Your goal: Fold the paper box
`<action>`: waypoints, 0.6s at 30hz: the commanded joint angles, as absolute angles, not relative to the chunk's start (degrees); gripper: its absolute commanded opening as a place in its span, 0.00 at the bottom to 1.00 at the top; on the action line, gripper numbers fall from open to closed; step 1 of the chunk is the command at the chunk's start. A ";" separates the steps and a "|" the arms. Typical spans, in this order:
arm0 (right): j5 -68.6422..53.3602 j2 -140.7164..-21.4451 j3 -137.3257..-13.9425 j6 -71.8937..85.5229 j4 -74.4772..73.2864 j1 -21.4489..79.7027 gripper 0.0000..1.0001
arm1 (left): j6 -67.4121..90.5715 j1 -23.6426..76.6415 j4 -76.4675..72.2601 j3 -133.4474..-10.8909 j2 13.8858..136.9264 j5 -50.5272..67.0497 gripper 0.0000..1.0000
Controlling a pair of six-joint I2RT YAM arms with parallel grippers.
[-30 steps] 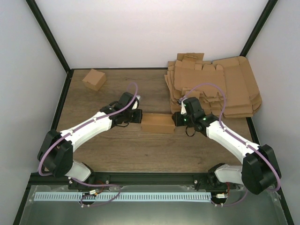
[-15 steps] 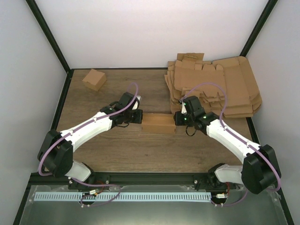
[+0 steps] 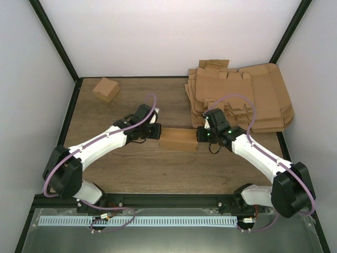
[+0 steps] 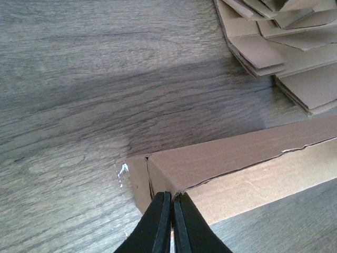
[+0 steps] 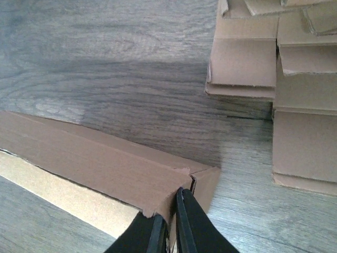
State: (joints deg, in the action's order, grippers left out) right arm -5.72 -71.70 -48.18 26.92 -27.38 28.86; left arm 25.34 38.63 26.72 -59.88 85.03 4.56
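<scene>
The paper box [image 3: 178,139] lies on the wooden table as a long, low brown box between my two grippers. My left gripper [image 3: 158,133] is at its left end. In the left wrist view its fingertips [image 4: 172,196] are pressed together, shut, touching the box [image 4: 237,168] at the corner where the lid seam ends. My right gripper [image 3: 198,134] is at the right end. In the right wrist view it [image 5: 172,211] is shut on the box [image 5: 105,163], pinching the cardboard edge at that end corner between its fingers.
A tall, untidy stack of flat cardboard blanks [image 3: 242,97] sits at the back right, close behind the right gripper [image 5: 263,68] [image 4: 284,47]. A small folded brown box [image 3: 106,89] stands at the back left. Black frame rails border the table.
My right gripper has narrowed onto the box's right end. The left gripper stays shut, and the box and both arms have barely moved.
</scene>
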 commanded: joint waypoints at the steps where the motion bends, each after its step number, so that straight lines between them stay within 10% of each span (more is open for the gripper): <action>1: -6.19 -70.90 -47.50 28.22 -25.44 29.39 0.06 | 25.66 39.36 28.56 -60.34 86.21 5.01 0.04; 18: -4.04 -68.95 -44.80 31.34 -26.14 32.30 0.04 | 26.10 40.24 28.88 -59.51 85.91 4.78 0.04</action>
